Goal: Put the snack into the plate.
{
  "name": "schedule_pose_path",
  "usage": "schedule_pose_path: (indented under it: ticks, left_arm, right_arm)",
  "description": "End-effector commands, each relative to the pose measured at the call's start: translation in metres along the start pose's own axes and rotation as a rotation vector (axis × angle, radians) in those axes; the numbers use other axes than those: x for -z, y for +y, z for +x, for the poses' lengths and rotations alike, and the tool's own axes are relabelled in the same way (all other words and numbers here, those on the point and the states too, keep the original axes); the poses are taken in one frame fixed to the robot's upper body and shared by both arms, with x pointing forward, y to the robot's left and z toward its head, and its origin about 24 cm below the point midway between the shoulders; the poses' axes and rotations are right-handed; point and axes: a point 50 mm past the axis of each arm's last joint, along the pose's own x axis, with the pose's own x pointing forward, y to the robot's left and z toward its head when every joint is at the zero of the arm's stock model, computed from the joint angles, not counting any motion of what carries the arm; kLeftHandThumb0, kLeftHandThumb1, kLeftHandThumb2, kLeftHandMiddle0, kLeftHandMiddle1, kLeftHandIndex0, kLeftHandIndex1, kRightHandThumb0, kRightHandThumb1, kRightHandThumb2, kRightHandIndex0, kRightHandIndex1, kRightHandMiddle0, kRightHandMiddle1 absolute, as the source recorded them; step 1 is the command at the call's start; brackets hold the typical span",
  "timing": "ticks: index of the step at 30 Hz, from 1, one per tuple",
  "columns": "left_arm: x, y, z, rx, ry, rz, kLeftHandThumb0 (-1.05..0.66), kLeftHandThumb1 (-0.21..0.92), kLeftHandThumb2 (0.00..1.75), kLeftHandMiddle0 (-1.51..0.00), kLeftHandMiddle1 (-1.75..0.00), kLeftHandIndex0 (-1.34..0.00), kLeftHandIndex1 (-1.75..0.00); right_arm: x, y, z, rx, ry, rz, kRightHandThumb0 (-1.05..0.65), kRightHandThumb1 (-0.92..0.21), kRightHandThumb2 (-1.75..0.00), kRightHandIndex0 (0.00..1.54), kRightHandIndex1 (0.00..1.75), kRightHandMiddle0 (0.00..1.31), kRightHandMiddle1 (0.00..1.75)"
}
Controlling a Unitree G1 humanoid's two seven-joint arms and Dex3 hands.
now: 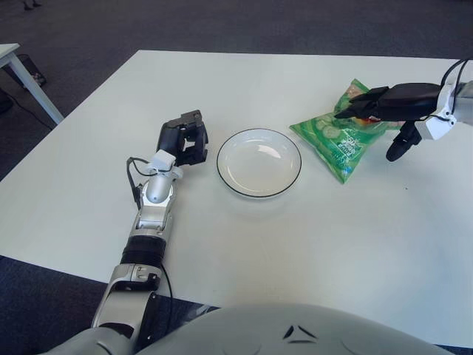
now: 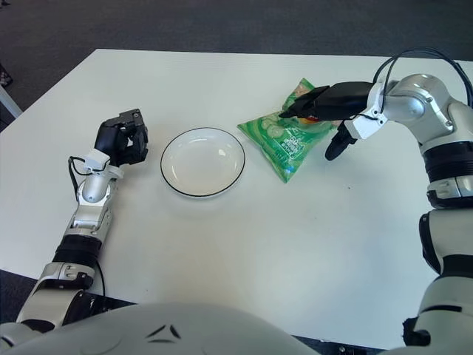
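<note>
Right of the white plate [image 1: 259, 163], the right hand [image 2: 325, 111] reaches over the green snack bag [image 1: 338, 133] with its fingers [image 2: 307, 102] stretched out nearly flat toward the plate and its thumb [image 2: 334, 146] pointing down just off the bag's right edge. The digits are spread and clasp nothing; the fingers cover the bag's upper right part, and whether they press on it or hang just above cannot be told. The bag lies flat on the white table [image 1: 295, 244], just beside the plate's right rim and apart from it, its red logo mostly hidden under the fingers. The right forearm comes in from the right, bent at the elbow; in the left eye view it is cut off at the frame edge. Left of the plate, the left hand [image 1: 183, 138] shows with its fingers curled in on nothing, its forearm stretched along the table toward the robot's body.
</note>
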Motion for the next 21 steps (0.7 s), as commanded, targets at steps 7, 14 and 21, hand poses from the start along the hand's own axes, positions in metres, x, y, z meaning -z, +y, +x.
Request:
schedule_pose_path:
  ticks: [7, 14, 21]
  left_arm:
    - [0.048, -0.017, -0.073, -0.028, 0.322, -0.027, -0.49, 0.74, 0.92, -1.38, -1.75, -1.07, -1.75]
    - [0.048, -0.016, -0.073, -0.019, 0.317, -0.006, -0.50, 0.75, 0.91, -1.38, -1.75, -1.10, -1.75]
    - [0.044, -0.019, -0.074, -0.005, 0.276, 0.087, -0.51, 0.75, 0.90, -1.39, -1.75, -1.15, -1.75]
  right_arm:
    - [0.000, 0.005, 0.012, -0.065, -0.016, -0.036, -1.05, -0.81, -0.13, 0.00, 0.00, 0.00, 0.07]
    - [0.000, 0.008, 0.023, -0.078, -0.015, -0.012, -1.04, -0.80, -0.12, 0.00, 0.00, 0.00, 0.09]
    - [0.001, 0.011, 0.033, -0.067, 0.005, -0.004, -1.03, -0.80, -0.11, 0.00, 0.00, 0.00, 0.12]
